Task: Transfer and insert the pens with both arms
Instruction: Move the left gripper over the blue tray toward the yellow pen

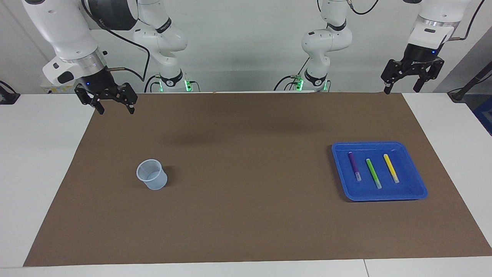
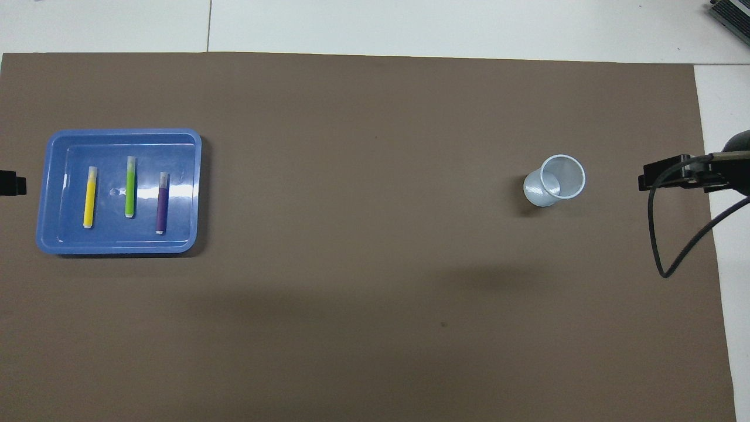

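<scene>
Three pens lie side by side in a blue tray [image 1: 417, 193] [image 2: 117, 134] toward the left arm's end of the table: purple [image 1: 354, 166] [image 2: 162, 203], green [image 1: 373, 173] [image 2: 130, 186] and yellow [image 1: 391, 168] [image 2: 89, 197]. Each has a pale cap end. My left gripper [image 1: 401, 90] [image 2: 10, 183] hangs open and empty high up at the left arm's end of the mat, beside the tray. My right gripper [image 1: 116, 110] [image 2: 671, 176] hangs open and empty over the mat's edge at the right arm's end.
A clear plastic cup [image 1: 152, 175] [image 2: 555, 180] stands upright on the brown mat [image 1: 246, 173] toward the right arm's end. White table surface borders the mat. A black cable [image 2: 659, 234] loops down from the right arm.
</scene>
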